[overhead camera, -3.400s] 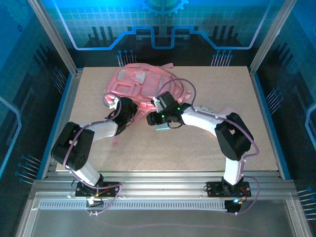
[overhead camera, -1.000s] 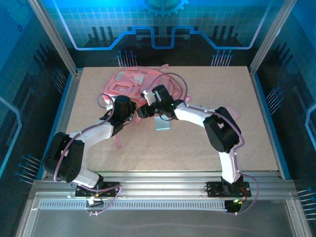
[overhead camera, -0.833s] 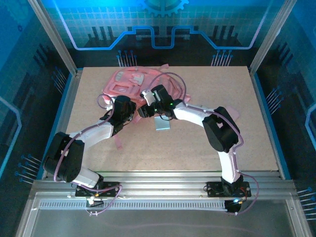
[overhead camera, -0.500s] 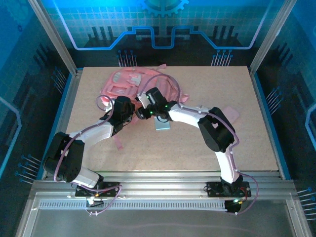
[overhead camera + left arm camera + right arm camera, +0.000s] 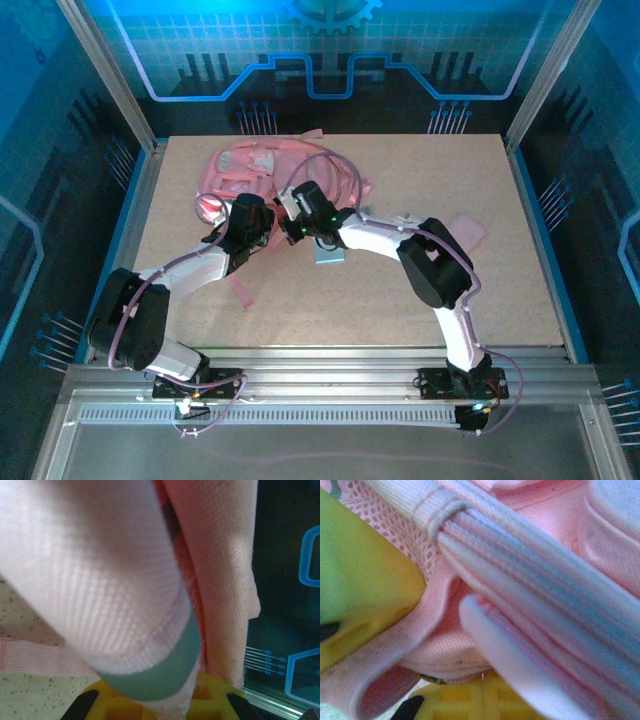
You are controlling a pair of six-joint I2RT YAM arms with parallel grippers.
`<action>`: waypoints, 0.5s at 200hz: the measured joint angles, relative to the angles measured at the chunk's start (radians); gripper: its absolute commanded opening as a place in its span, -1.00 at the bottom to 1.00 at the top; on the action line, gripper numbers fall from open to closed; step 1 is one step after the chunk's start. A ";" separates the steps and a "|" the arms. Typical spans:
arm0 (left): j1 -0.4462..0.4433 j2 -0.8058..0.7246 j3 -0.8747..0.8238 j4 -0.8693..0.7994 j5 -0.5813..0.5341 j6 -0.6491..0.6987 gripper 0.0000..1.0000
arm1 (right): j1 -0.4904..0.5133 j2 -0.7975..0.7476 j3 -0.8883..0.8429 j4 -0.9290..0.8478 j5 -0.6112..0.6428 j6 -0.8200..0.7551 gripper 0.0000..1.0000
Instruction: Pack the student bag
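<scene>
Shifted left and farther back since the earlier frame: right gripper [image 5: 288, 228] and student bag [image 5: 250, 165], now more bunched. Flat on table [image 5: 420, 300], near centre: grey card [image 5: 328, 256], just right of both grippers. Left gripper [image 5: 262, 232] pinched on pink bag fabric with green edge. Right gripper pressed together against bag webbing. Bag left of centre, toward back of table.

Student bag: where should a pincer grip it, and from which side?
Probably the trimmed fabric edge on its near side, approached from the arms' side. The student bag lies limp and crumpled, so only edges pinch; left pincer and right pincer are shut there.
</scene>
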 measured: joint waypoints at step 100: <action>0.013 0.000 0.080 -0.013 0.079 0.113 -1.00 | -0.150 -0.138 -0.148 0.010 -0.317 0.127 -0.63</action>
